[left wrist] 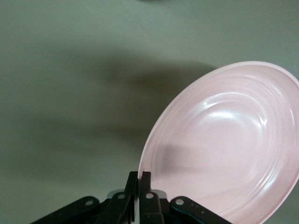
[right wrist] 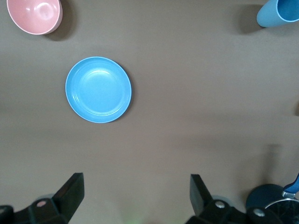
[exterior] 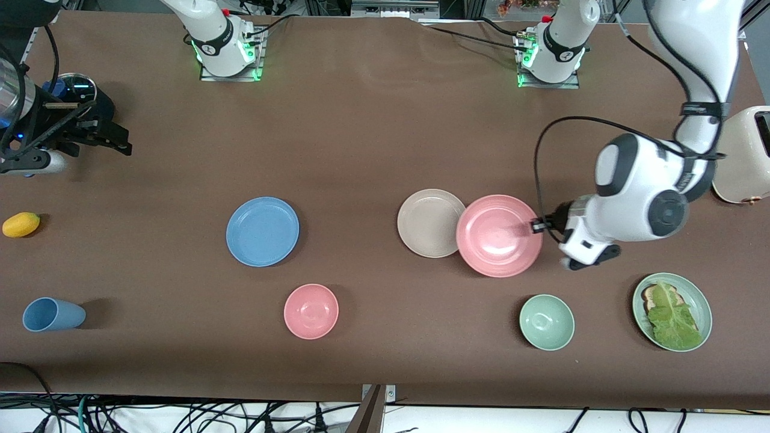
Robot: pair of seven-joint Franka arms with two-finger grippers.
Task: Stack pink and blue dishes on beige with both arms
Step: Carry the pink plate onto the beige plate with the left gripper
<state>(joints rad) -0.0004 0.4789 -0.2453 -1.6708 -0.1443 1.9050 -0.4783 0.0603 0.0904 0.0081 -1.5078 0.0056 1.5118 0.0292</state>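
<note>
At the right arm's end of the table the right gripper (exterior: 99, 141) hangs in the air over bare tabletop, jaws spread wide with nothing between them; that arm waits. A small yellow fruit (exterior: 21, 224) and a light blue cup (exterior: 53, 314) lying on its side sit at the same end, the cup nearer the front camera.

Next comes the blue plate (exterior: 263, 231), flat on the table and untouched, well apart from the other two plates. The pink bowl (exterior: 311, 311) lies nearer the front camera than it.

Toward the middle, the beige plate (exterior: 428, 222) rests flat with nothing stacked on it yet. The pink plate (exterior: 499, 236) is just beside it toward the left arm's end, its edge overlapping the beige rim. The left gripper (exterior: 537, 226) has its jaws pressed together on the pink plate's rim, and the left wrist view shows the plate tilted up from that pinch, so it seems lifted rather than resting.

A green bowl (exterior: 547, 322) and a green plate (exterior: 698, 294) holding lettuce lie nearer the front camera, and a cream toaster (exterior: 743, 156) stands at the table's edge.

As I judge it, the task is in its first half: the pink plate is picked up and nearly over the beige one but not centred or released, and the blue plate's whole move is still to do
</note>
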